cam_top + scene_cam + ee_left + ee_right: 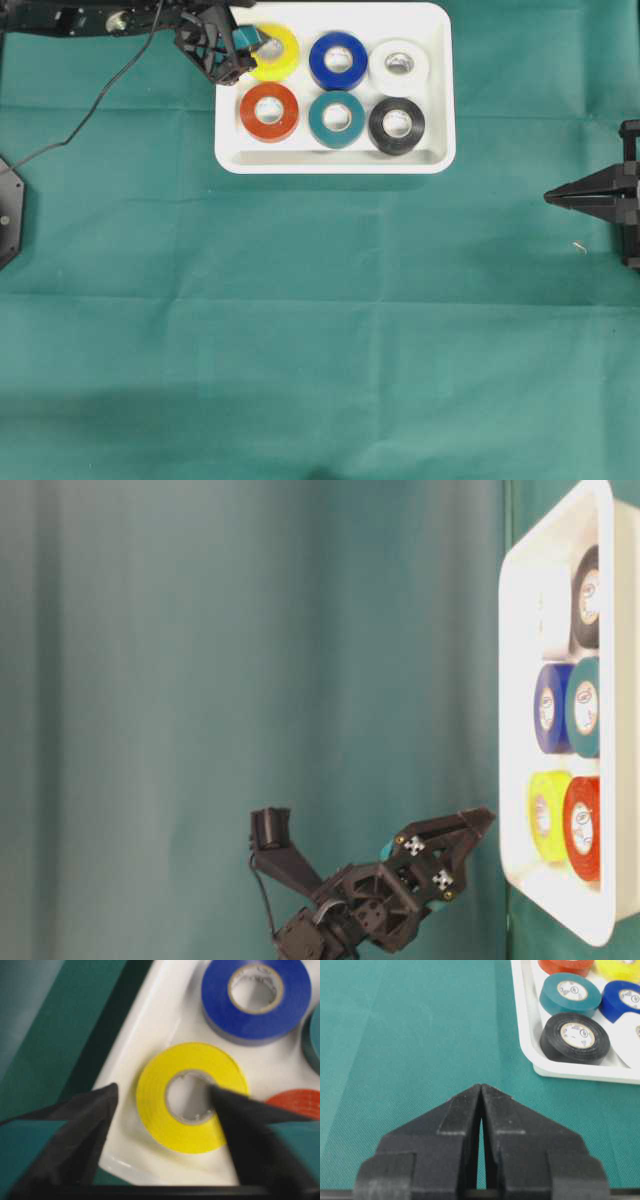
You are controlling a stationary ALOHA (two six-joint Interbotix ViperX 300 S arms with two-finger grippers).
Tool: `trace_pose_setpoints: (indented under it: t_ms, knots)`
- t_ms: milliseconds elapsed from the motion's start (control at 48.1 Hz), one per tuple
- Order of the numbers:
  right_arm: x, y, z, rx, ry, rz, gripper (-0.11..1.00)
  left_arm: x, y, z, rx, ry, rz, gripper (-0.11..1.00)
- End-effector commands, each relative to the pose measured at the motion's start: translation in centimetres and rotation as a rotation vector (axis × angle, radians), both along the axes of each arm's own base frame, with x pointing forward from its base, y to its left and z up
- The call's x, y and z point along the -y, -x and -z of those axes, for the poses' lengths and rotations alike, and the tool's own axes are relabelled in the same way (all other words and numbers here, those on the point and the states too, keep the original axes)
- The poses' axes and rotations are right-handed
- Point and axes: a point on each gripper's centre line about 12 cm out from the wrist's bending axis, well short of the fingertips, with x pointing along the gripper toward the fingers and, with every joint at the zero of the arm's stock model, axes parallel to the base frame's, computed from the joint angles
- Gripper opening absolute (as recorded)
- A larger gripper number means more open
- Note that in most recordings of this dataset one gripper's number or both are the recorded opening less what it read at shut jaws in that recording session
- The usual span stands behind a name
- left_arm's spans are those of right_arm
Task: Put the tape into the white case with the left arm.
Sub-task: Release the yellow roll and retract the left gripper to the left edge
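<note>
At the top left corner of the white case [432,95], the yellow tape [192,1097] was laid flat beside five other rolls. The left gripper [165,1097] was spread wide with nothing held, one finger over the roll's hole. Lifting it clear was judged next.

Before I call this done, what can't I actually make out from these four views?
- Yellow tape: overhead, the left end effector covers its left edge; whether a finger touches it is unclear.
- Left wrist view: the fingers are blurred and cut off by the bottom edge.
- White tape: table-level, washed out against the white case.
- Tape core labels: too small everywhere.
</note>
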Motion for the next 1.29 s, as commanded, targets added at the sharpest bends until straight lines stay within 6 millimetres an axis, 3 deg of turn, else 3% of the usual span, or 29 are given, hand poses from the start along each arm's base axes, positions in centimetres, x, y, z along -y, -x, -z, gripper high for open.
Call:
trace_pose_setpoints:
  t_ms: [0,83,291,707,915,1269]
  knots:
    - [0.0,-0.2,-0.5,0.017,0.002,0.002,-0.09,0.2,0.1,-2.1,0.049,-0.029,0.002,0.92]
    - [0.0,-0.2,-0.5,0.017,0.002,0.002,-0.09,0.4,0.4,-2.6,0.06,-0.035,0.002,0.99]
    - [0.0,-0.2,-0.5,0.017,0.002,0.002,-0.09,2.2,1.5,-3.5,0.078,-0.038,0.023,0.99]
    - [0.0,-0.2,-0.5,0.017,0.002,0.002,-0.09,11.8,3.7,-5.4,0.184,-0.058,0.247,0.99]
    - [0.0,-0.2,-0.5,0.017,0.002,0.002,-0.09,16.5,5.4,-6.6,0.324,-0.093,0.384,0.99]
    - [0.0,-0.2,-0.5,0.017,0.002,0.002,-0.09,19.8,8.0,-6.1,0.423,0.003,0.435,0.99]
